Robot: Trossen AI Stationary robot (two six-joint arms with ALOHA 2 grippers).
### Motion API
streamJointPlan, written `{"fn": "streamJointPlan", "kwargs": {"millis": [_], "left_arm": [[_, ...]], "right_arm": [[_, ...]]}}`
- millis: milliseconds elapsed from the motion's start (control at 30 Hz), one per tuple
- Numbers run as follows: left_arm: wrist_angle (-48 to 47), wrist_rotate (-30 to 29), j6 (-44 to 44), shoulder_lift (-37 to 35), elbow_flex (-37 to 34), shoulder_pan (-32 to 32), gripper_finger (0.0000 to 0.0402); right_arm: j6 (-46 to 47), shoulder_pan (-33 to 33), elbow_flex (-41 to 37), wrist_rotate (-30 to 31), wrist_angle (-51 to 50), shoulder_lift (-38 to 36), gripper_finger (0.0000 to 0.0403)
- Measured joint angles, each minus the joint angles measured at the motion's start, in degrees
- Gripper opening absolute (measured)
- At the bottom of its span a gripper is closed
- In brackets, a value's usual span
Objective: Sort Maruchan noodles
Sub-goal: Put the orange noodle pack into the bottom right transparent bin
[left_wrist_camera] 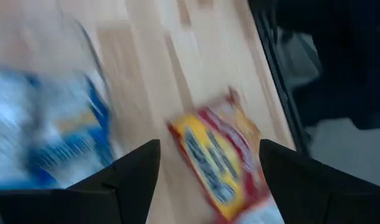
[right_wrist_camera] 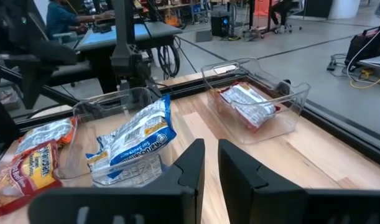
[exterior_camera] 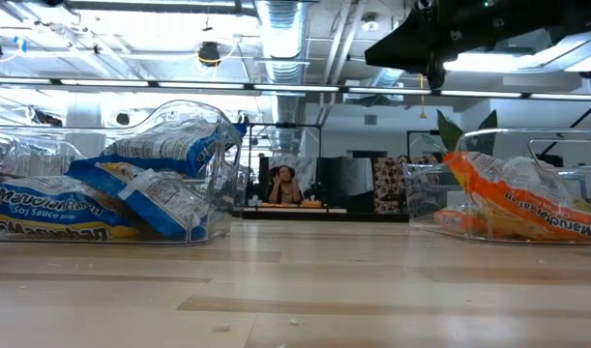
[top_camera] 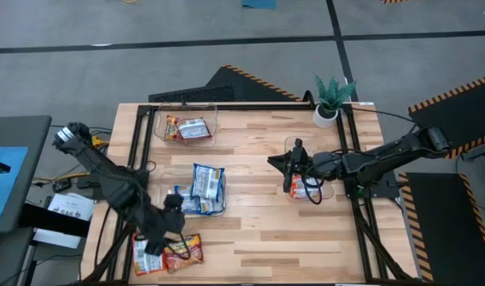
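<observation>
Left gripper [top_camera: 164, 236] raised above the near-left corner of the table [top_camera: 266, 206], fingers [left_wrist_camera: 137, 171] spread wide, nothing between them. Red-and-yellow packet [left_wrist_camera: 224, 155] lying flat on the wood just beyond the fingertips, in line with the gap, not touched. Blue packets [left_wrist_camera: 59, 134] off to one side of the same fingers — blurred in the wrist view, no detail readable.

From above: loose packets [top_camera: 172, 253] clustered right at the left gripper. Middle bin [top_camera: 198, 191] stuffed with blue-and-white packets [top_camera: 206, 181], just ahead of that gripper. Far bin [top_camera: 186, 125] holding red-maroon packets [top_camera: 190, 129], well apart from both grippers.

Right gripper [top_camera: 278, 161] hanging above the table beside the right-hand bin [top_camera: 306, 187], fingers [right_wrist_camera: 193, 165] drawn narrow with a slim gap, holding nothing. Orange-yellow packets [exterior_camera: 527, 198] piled in that bin, behind and under the arm rather than ahead of the fingers.

Low view: blue packets pressed against the clear wall of the middle bin, orange ones leaning in the right bin, bare wood between

Potted plant [top_camera: 331, 99] at the far right corner. Person [exterior_camera: 283, 186] seated at a desk well beyond the table
</observation>
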Motion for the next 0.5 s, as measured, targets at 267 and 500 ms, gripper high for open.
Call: {"fn": "streamJointPlan", "kwargs": {"millis": [267,500], "left_arm": [[-8.3,2.8,-24.6,4.6,0.5,-8.1,0.0261],[-15.5,2.7,-45.1,7.2,-1.0,-14.8,0.0261]], "right_arm": [[0.0,-0.1,0.0,0.1,-1.7,1.0,0.0071],[-0.2,-0.2,-0.1,0.2,-3.1,2.7,0.0071]]}}
